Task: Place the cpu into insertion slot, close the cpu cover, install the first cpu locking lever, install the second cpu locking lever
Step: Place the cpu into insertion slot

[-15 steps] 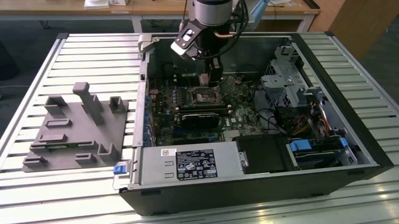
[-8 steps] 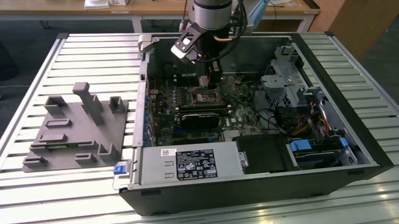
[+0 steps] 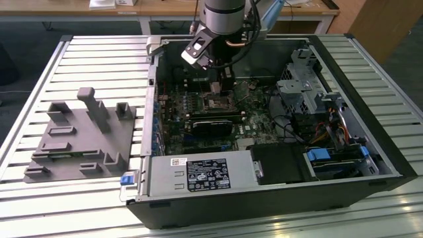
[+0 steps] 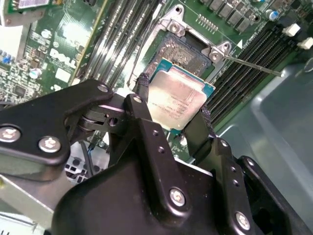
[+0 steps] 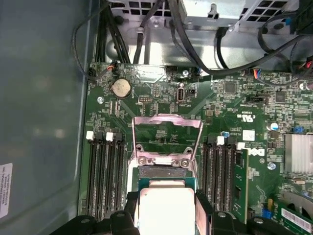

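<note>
Slatted metal bench (image 3: 99, 59) with a wooden desk behind it, and an open pc case (image 3: 264, 206) lying on its side on top. Down inside the case the gripper (image 4: 173, 100) has its two black fingers (image 4: 196, 132) pinching the cpu (image 4: 182, 90) by opposite edges, pale metal top facing up. From the exterior view the gripper (image 3: 221, 84) hangs right over the middle of the motherboard (image 3: 261, 106). The cpu is sitting over the insertion slot (image 4: 188, 49), covering the part nearer the gripper, while the dark far part of the slot is exposed. Honestly can't tell if the chip is resting on the slot or hanging just above it. In the first wrist view the cpu cover (image 5: 168, 119) is flipped open beyond the slot, with green board showing through its window. A thin locking lever (image 4: 254, 66) sticks out sideways from the corner of the slot frame, across the memory slots (image 4: 244, 68). More memory slots (image 5: 105, 171) run along the other side, and a coin battery (image 5: 121, 88) sits past the cover. Further out there's a long black card (image 3: 213, 126) just beside the slot, then the silver-labelled power supply (image 3: 201, 173) at the near edge of the case. A grey plastic fixture (image 3: 79, 136) stands on the bench on the exterior view's left, well apart from the board.
</note>
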### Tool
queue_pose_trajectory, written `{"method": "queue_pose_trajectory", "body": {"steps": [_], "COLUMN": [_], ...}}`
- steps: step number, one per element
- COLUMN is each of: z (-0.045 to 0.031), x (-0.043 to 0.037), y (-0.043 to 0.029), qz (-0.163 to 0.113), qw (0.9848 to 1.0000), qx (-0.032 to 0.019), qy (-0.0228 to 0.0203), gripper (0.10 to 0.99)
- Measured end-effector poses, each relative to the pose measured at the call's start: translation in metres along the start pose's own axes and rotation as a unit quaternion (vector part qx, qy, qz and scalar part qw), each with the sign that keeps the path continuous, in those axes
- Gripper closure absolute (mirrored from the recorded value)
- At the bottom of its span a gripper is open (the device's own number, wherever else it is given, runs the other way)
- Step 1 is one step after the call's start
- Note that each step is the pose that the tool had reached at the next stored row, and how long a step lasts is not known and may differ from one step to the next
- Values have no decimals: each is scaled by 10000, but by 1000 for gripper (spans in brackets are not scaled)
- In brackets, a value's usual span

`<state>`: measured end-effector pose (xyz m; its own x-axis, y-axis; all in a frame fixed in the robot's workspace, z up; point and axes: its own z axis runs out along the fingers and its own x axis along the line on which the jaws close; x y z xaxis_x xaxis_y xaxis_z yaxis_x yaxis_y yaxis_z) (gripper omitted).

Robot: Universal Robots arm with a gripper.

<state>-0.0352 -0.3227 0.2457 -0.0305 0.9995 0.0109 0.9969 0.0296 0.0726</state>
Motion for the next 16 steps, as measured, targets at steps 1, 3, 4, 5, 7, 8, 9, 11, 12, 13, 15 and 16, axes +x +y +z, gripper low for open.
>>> {"method": "queue_pose_trajectory", "body": {"steps": [1,3,4,5,7,8,9,11,12,13,15,16], "z": [18,55,73,91,120,126,133,152,164,175,194,203], "x": [2,2,2,2,1,1,1,0,-1,-1,-1,-1], "y": [-2,-6,-8,-10,-13,-13,-14,-17,-21,-24,-32,-36], "qz": [0,-6,-12,-17,-18,-18,-17,-15,-13,-12,-8,-5], "qw": [10000,10000,10000,10000,10000,10000,10000,10000,10000,10000,10000,10000], "qx": [0,0,0,0,0,1,1,1,0,1,0,0], "qy": [0,1,1,1,1,1,1,1,1,1,0,0], "gripper": [545,545,545,545,545,545,545,545,545,545,545,545]}}
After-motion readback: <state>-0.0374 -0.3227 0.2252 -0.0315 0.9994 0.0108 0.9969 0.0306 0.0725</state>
